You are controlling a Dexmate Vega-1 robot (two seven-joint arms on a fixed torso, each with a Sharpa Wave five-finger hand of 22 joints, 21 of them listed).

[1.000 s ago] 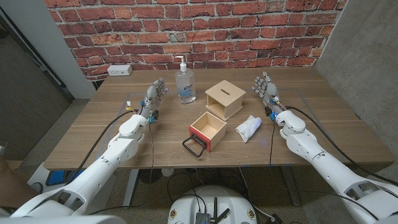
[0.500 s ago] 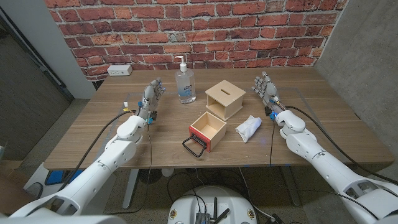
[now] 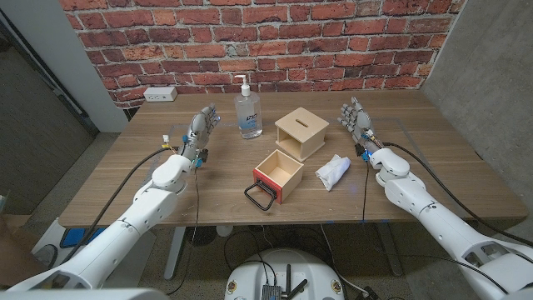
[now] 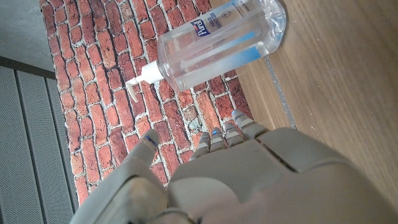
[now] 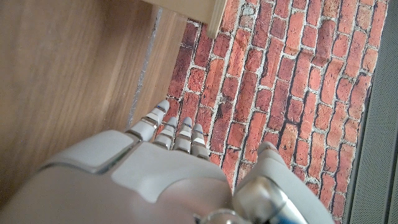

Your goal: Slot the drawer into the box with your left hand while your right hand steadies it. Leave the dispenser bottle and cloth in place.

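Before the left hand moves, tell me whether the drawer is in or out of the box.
Out. The drawer lies on the table in front of the box, open side up, apparently empty.

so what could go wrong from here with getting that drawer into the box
1. The dispenser bottle stands between the left hand and the box; a sweep toward the drawer could topple it.
2. The cloth lies beside the drawer, close to the right hand's likely path to the box, so it might get dragged.

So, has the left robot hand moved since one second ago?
Barely: the left robot hand sits slightly farther from the dispenser bottle, and its forearm has swung outward.
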